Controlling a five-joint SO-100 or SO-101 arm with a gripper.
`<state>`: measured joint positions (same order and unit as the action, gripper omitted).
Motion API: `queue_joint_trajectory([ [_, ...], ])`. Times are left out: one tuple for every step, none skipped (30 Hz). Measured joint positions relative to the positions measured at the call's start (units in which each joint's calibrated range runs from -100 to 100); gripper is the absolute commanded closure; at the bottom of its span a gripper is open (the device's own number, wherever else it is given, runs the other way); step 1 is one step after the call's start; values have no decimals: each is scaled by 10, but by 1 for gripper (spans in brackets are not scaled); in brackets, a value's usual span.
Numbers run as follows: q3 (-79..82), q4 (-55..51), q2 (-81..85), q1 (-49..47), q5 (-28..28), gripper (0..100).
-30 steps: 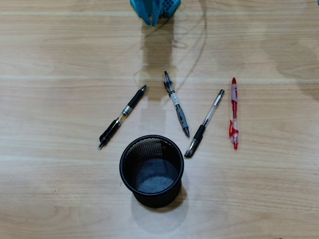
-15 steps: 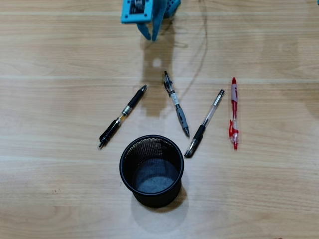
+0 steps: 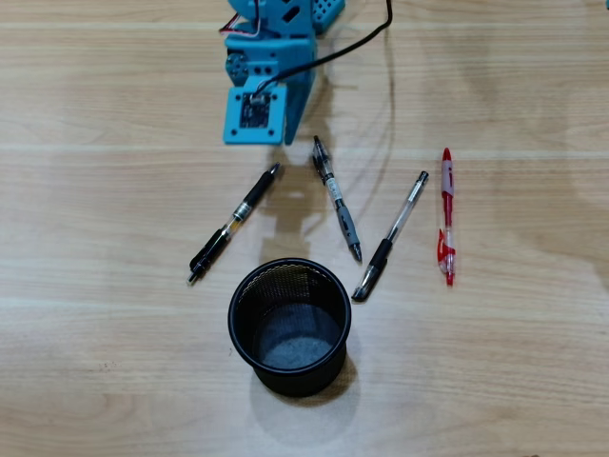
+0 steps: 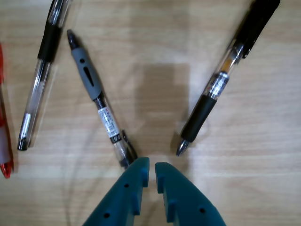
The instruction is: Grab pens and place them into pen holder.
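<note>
Four pens lie on the wooden table in a fan above the pen holder [image 3: 234, 324], a round black mesh cup that is empty. In the overhead view they are a black-sleeved pen [image 3: 235, 222], a grey-sleeved pen [image 3: 338, 198], a clear pen with a black grip [image 3: 391, 236] and a red pen [image 3: 446, 215]. My blue gripper [image 3: 290, 136] hovers just above the gap between the first two. In the wrist view the gripper [image 4: 152, 165] is shut and holds nothing. Its tips sit between the grey-sleeved pen's [image 4: 96, 96] clip end and the black-sleeved pen's [image 4: 221, 80] point.
A black cable [image 3: 366, 38] runs from the arm across the top of the table. In the wrist view the clear pen [image 4: 42, 70] and the red pen [image 4: 3, 141] lie at the left edge. Bare wood surrounds the holder.
The arm has come down from the top edge of the overhead view toward the pens. The pens and the holder have not moved.
</note>
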<state>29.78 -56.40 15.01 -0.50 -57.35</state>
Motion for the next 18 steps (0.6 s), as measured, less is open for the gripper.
queue_joint_trajectory([
  [-21,0,-25,6,0,98],
  [-43,0,-52,11,0,98],
  [-64,0,-76,15,0,98],
  [-85,0,-100,19,0,98],
  [-107,0,-123,23,0,98],
  [-128,0,-144,26,0,98],
  [-147,0,-164,30,0,98],
  [-166,0,-180,32,0,98],
  [-180,0,-193,36,0,98],
  [-194,0,-205,39,0,98],
  [-208,0,-216,41,0,98],
  [-217,0,-226,42,0,98],
  [-225,0,-236,42,0,97],
  [-229,-1,-243,42,0,94],
  [-231,-1,-249,42,0,91],
  [-231,-1,-254,42,0,87],
  [-232,-1,-257,42,0,84],
  [-232,-1,-260,42,0,81],
])
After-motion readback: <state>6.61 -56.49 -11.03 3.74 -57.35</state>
